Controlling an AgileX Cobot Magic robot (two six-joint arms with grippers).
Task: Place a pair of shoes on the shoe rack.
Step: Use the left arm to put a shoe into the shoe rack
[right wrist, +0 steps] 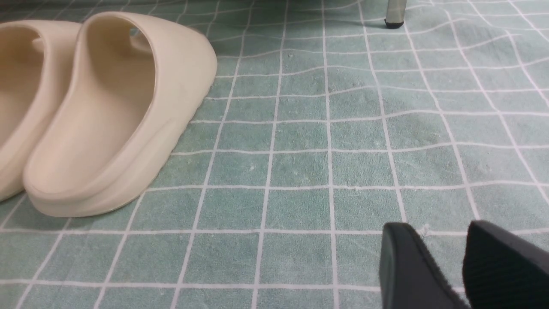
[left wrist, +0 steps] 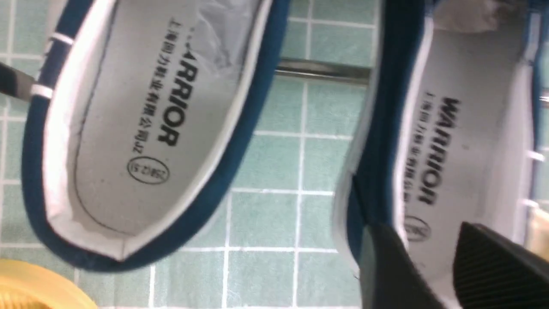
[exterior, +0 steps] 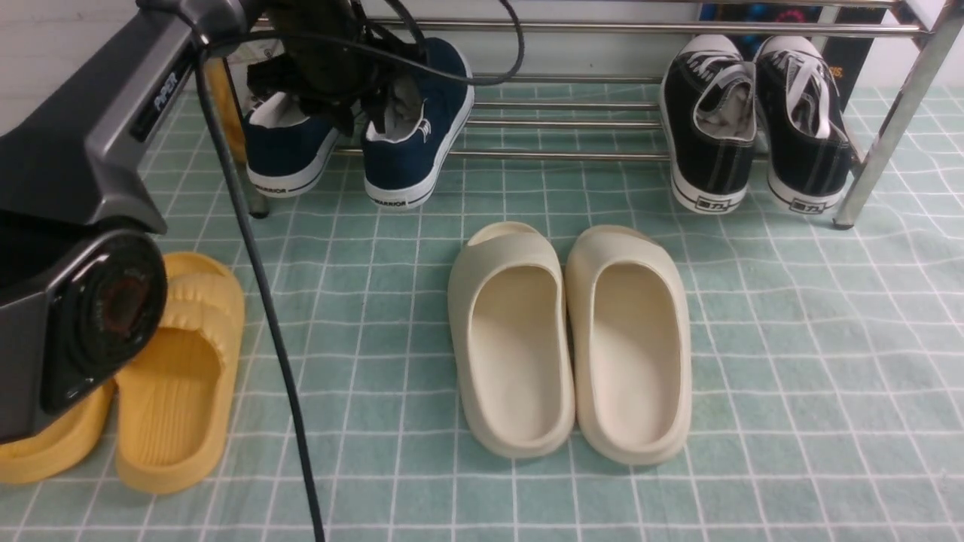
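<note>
The two navy slip-ons lie side by side at the left end of the chrome shoe rack (exterior: 572, 154), toes on its low bars and white heels at the front edge. These are the left shoe (exterior: 290, 150) and the right shoe (exterior: 418, 128). In the left wrist view both grey "WARRIOR" insoles show, on the left shoe (left wrist: 128, 128) and the right shoe (left wrist: 450, 150), with a rack bar (left wrist: 321, 68) between them. My left gripper (exterior: 376, 113) (left wrist: 422, 227) hovers open over the right shoe's heel opening. My right gripper (right wrist: 437, 225) is open and empty, low over the cloth.
Two black lace-up sneakers (exterior: 712, 128) (exterior: 802, 120) sit at the rack's right end. Cream slides (exterior: 572, 339) (right wrist: 116, 116) lie mid-floor. Yellow slides (exterior: 181, 376) lie front left beside my left arm. A cable (exterior: 256, 263) hangs from that arm. A rack leg (right wrist: 394, 13) stands ahead of my right gripper.
</note>
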